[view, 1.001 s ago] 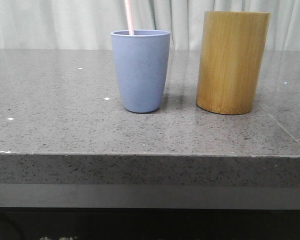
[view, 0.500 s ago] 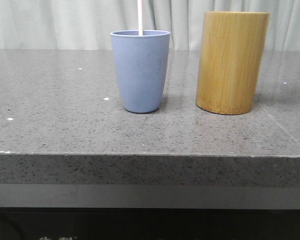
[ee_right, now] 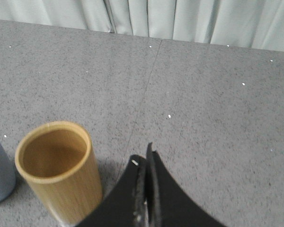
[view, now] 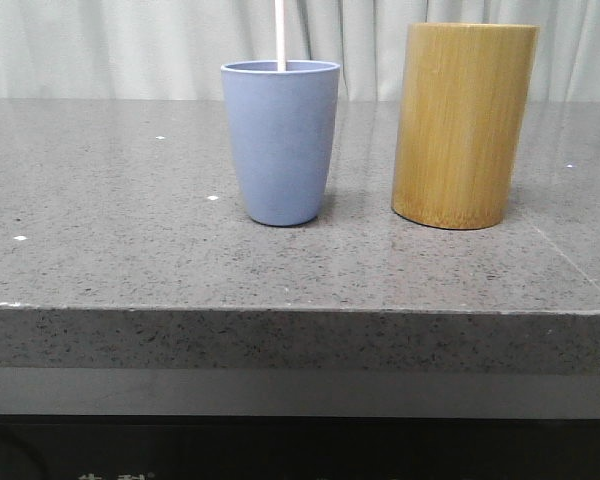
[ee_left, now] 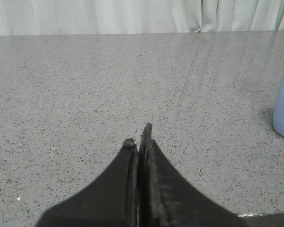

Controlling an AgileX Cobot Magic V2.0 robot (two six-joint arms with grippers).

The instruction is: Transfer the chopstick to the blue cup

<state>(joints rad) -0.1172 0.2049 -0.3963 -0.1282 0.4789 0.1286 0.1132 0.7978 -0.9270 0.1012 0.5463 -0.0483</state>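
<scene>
One blue cup (view: 280,140) stands left on the grey table (view: 110,250), with one visible chopstick (view: 280,35) rising upright from inside it; one empty bamboo cylinder (view: 465,125) stands near its right. The stick appears light, stiff and smooth, best pinched at the exposed upper shaft. The left gripper (ee_left: 139,142) and right gripper (ee_right: 146,163) are both closed, holding nothing.

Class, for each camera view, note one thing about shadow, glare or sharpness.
Front view: soft, even light; the blue cup and bamboo holder throw faint shadows on the table. Left wrist view: the left hand is dark and soft-edged. Right wrist view: the right hand is near-black, the holder's inside shaded.
</scene>
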